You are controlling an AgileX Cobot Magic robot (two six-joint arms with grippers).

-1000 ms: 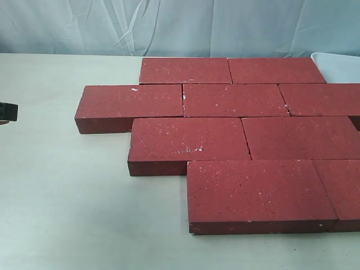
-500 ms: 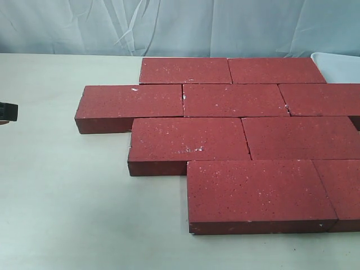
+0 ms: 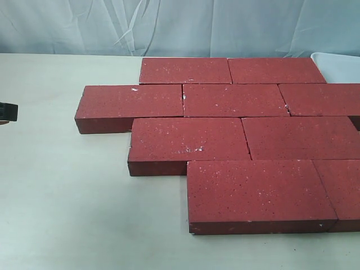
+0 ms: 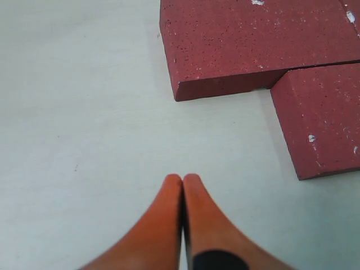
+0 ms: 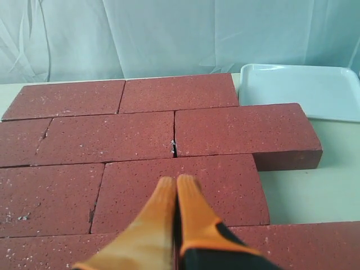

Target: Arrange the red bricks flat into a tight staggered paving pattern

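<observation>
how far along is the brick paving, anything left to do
Done: the red bricks lie flat in four offset rows, with the joints mostly closed. In hand: nothing. The left pincer is shut over bare table, and the right pincer is shut above the bricks. Left: perhaps only closing a thin joint in the row beside the white tray.

Your red bricks fill the centre and right of the table as one stepped block. The rows touch, with hairline joints only, so no finger passes between them. Bare table lies free to the left and along the near edge. The left gripper, fingertips pressed together, hangs over that bare surface, clear of the stepped corner. The right gripper, likewise closed, hangs above the brick field. A white tray sits just beside the far right bricks. A cloth backdrop bounds the rear.
</observation>
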